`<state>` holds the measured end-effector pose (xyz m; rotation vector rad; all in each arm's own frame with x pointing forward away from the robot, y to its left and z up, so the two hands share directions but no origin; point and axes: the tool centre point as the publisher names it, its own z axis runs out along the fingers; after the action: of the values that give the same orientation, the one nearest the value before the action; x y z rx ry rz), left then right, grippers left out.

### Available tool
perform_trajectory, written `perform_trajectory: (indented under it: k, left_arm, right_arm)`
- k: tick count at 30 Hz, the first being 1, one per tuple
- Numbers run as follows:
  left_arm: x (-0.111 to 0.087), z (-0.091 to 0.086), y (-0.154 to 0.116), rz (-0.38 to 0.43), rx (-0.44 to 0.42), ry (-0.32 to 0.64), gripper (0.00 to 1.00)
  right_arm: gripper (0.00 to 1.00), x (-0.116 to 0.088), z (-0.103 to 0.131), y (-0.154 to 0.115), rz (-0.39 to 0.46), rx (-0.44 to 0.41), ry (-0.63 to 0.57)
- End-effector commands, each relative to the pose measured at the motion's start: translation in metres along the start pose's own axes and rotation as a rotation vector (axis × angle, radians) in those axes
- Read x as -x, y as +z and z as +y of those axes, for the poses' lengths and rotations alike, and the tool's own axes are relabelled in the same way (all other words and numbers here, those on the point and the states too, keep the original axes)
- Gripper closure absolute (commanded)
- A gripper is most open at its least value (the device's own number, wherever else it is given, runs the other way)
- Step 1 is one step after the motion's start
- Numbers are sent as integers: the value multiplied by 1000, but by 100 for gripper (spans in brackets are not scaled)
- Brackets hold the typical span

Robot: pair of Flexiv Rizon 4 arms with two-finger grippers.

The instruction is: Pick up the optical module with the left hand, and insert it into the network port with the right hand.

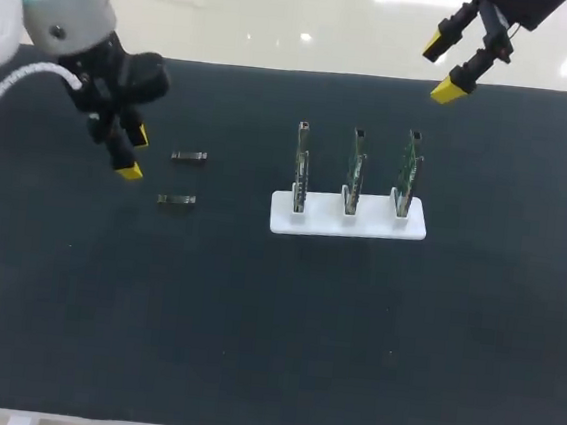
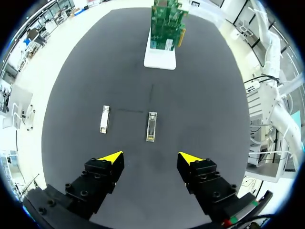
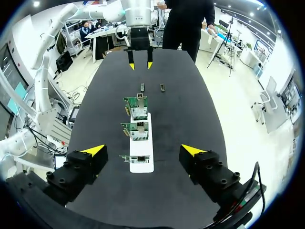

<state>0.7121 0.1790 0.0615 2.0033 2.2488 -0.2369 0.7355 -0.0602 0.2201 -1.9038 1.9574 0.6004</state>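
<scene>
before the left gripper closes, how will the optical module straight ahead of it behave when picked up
The optical module looks like a small metal bar, so probably stiff and light. It lies flat on the dark mat, so it is unlikely to roll, though its smooth sides might slip in the left gripper.

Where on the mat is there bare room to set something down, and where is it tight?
Bare: the near half of the mat, in front of the white stand and the two modules; also the strip between modules and stand. Tight: beside the left gripper at the modules, and between the three boards.
</scene>
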Motion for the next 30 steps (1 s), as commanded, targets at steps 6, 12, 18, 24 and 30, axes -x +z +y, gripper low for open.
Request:
perform_trajectory:
  k: [6, 12, 18, 24, 30]
  left_arm:
    - [9, -1, 23, 18, -29, 52, 0]
    - [11, -1, 34, 37, -41, 96, 0]
    - [13, 3, 42, 41, -35, 95, 0]
    - [8, 4, 48, 35, -31, 85, 0]
    - [6, 4, 57, 39, -22, 70, 0]
  right_arm:
    - [0, 0, 1, 0, -2, -1, -1]
    - [0, 0, 1, 0, -2, -1, -1]
    - [0, 0, 1, 0, -2, -1, -1]
    - [0, 0, 1, 0, -2, -1, -1]
    - [0, 0, 1, 0, -2, -1, -1]
